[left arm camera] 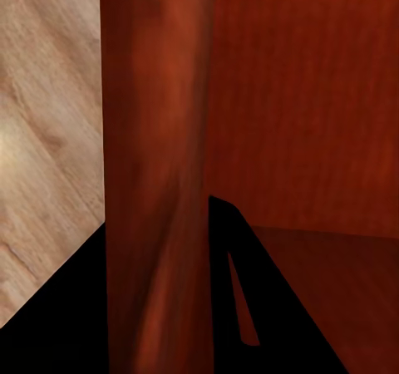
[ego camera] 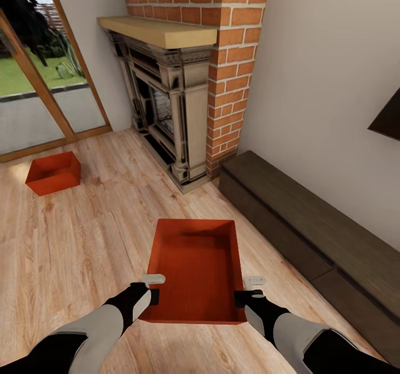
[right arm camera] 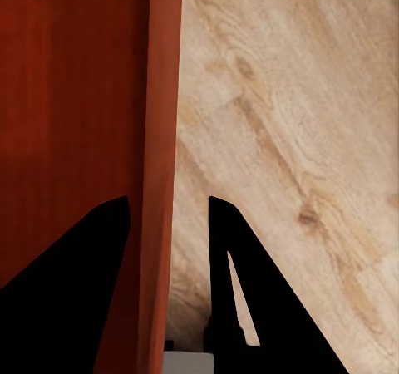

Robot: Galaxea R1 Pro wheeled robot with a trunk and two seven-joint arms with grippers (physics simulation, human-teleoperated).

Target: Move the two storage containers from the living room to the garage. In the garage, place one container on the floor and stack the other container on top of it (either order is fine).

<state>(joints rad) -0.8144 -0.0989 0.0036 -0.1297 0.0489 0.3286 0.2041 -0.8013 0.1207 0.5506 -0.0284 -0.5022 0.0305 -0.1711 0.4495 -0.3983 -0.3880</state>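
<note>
Bins are both in the living room: the near bin (ego camera: 195, 271) is held up off the wood floor (ego camera: 83, 235) with left claw (ego camera: 151, 288) and right claw (ego camera: 248, 289) each straddling a side wall, grip uncertain, far bin (ego camera: 53, 172) untouched, garage stacking undone.
</note>
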